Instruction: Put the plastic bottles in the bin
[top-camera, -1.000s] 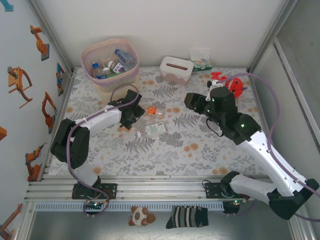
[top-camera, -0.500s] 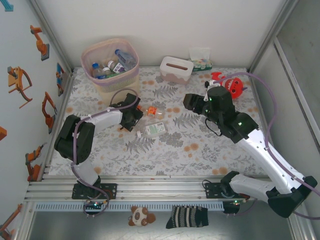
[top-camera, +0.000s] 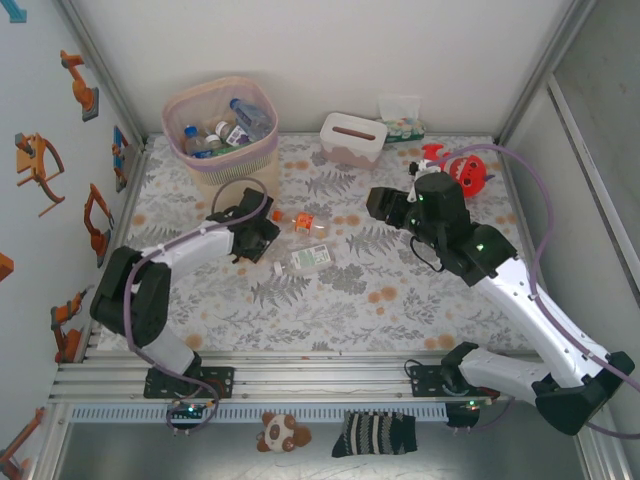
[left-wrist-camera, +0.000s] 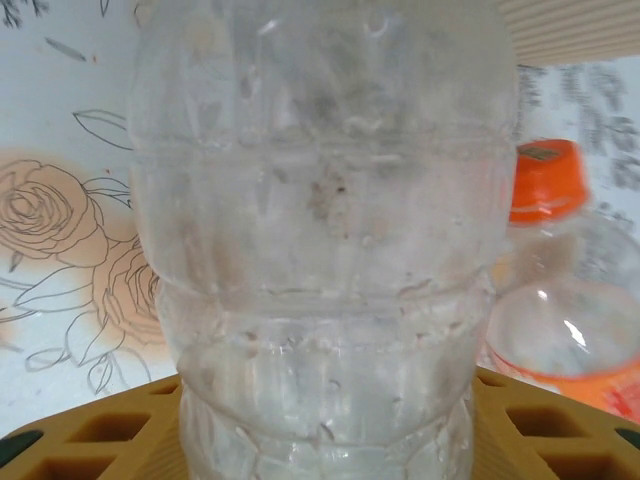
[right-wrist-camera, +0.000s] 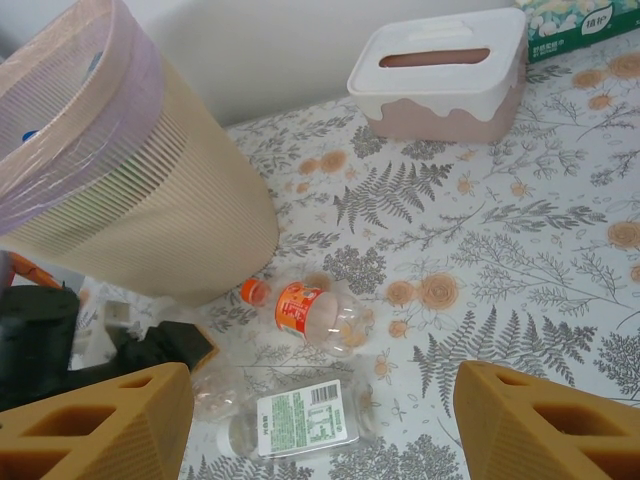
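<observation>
Left wrist view: 1 clear bottle (left-wrist-camera: 320, 250) on the desk (left-wrist-camera: 60, 150) is straddled by the left jaws, grip possibly incomplete; firm closure is advised before lifting toward the bin (right-wrist-camera: 130, 200). Right jaws are spread, empty.

White tissue box (top-camera: 353, 139) near green carton (top-camera: 404, 126), red plush toy (top-camera: 468, 173) further right

Up close, clear bottle (left-wrist-camera: 320, 240): cloudy, scuffed plastic, ribbed all round. Just right of it, orange-capped bottle (left-wrist-camera: 560, 330): glossy, see-through, cap smooth. Far left, bin (right-wrist-camera: 150, 210): matt beige plastic, finely ridged, under a thin translucent pink liner (right-wrist-camera: 50, 100). Tissue box (right-wrist-camera: 440, 80): smooth, matt. Tablecloth (right-wrist-camera: 520, 250): flat, printed, no sheen. Right gripper's fingers (right-wrist-camera: 100, 430): matt ochre plastic, honeycombed.
</observation>
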